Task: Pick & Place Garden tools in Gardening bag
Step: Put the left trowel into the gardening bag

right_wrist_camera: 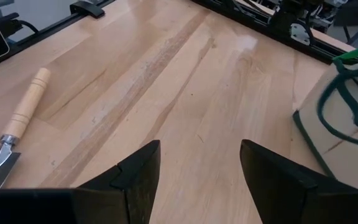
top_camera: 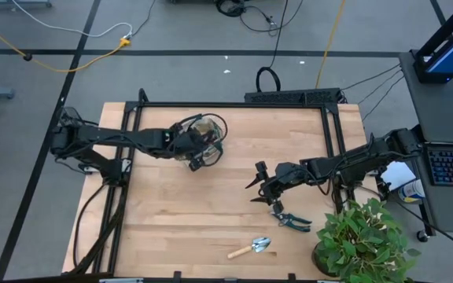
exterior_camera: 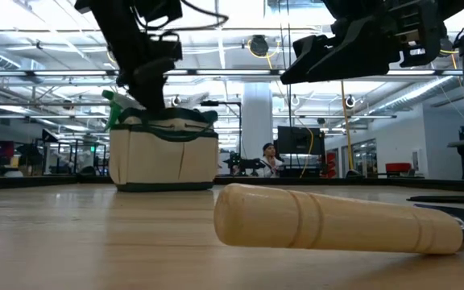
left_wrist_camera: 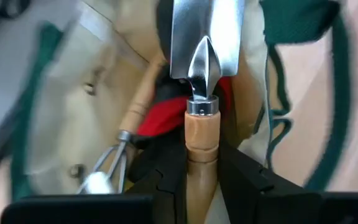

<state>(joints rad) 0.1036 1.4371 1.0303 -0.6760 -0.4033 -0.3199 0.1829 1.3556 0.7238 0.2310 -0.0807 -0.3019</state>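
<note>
Bag interior mostly hidden from above by the left gripper (top_camera: 198, 149), which sits over the gardening bag (top_camera: 213, 126) at table's back left. Its fingers (left_wrist_camera: 166, 180) flank a trowel's wooden handle (left_wrist_camera: 201, 155), blade down in the bag; grip or release, cannot tell. Inside: one fork (left_wrist_camera: 104, 165), one red item (left_wrist_camera: 160, 118). Right gripper (top_camera: 263, 182) half open, empty, mid-table. On the table: one pruning shears (top_camera: 291, 219), one trowel (top_camera: 252, 248)
</note>
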